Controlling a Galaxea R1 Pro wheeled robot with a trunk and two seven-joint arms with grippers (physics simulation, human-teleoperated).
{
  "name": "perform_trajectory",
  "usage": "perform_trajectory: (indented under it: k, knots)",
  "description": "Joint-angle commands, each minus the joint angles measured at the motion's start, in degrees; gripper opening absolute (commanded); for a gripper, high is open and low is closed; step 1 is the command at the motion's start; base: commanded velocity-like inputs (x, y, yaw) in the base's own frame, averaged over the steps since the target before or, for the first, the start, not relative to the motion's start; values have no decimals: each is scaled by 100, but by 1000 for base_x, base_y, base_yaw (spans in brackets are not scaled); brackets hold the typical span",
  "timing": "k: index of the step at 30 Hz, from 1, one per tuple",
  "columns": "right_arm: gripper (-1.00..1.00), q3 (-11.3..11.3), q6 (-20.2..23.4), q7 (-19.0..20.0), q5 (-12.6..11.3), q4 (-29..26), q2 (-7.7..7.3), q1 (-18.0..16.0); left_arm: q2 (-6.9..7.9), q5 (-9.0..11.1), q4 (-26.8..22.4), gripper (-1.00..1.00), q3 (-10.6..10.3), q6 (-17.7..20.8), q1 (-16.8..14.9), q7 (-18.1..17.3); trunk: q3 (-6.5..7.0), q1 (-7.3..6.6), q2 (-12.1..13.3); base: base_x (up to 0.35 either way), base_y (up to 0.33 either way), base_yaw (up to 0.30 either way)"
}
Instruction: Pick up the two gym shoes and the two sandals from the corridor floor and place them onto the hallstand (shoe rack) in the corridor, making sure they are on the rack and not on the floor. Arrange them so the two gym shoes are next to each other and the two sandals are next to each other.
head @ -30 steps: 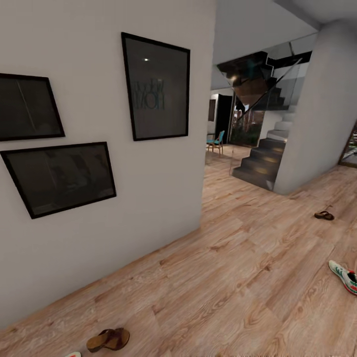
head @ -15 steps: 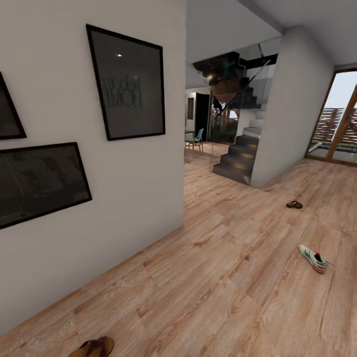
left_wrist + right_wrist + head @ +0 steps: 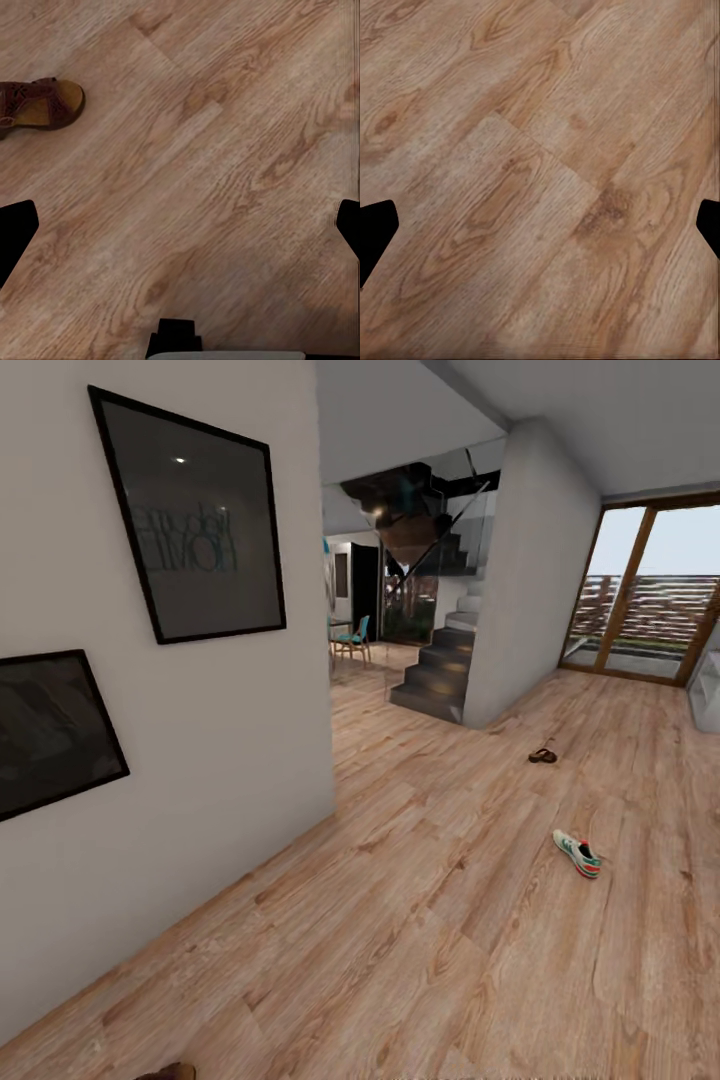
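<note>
Left gripper [image 3: 180, 225]: fingers spread wide, empty; one sandal [image 3: 37, 105] on corridor floor [image 3: 225, 150], ahead, off to one finger's side. Right gripper [image 3: 540, 225]: spread, empty, over bare planks. Gym shoe [image 3: 577, 853], second sandal [image 3: 542, 756]: far ahead

Even, soft light fills the corridor, brightest at the glazed doors [image 3: 650, 600] far ahead, where daylight washes the panes pale. The corridor floor [image 3: 420, 920] shows almost no cast shadows; the gym shoe [image 3: 577, 853] and distant sandal [image 3: 542, 756] sit with only faint dark edging. The framed pictures [image 3: 195, 520] on the wall are dark glass, one catching a small bright ceiling-light reflection. The staircase [image 3: 430, 675] area is dim and murky. Wide-angle stretch tilts wall and frames toward the edges. Both wrist views are slightly soft, wood grain smeared, with the fingertips [image 3: 15, 236] rendered as flat black shapes without detail.
</note>
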Motion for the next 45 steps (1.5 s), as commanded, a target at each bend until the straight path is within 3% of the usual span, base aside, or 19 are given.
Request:
perform_trajectory:
  k: [1, 36, 45]
  knots:
    - [100, -7, -17, 2, -5, 4, 0, -4, -1, 3, 2, 100, 13, -17, -2, -7, -9, 0, -3, 0, 0, -271]
    - [100, -7, -17, 3, -7, 2, 0, -4, 8, 1, 2, 100, 9, -17, -2, -7, -142, 0, -3, 0, 0, -270]
    - [100, -2, -17, 4, -13, -11, 2, -4, 8, 1, 2, 100, 11, -17, -2, -7, -174, 0, -3, 0, 0, -94]
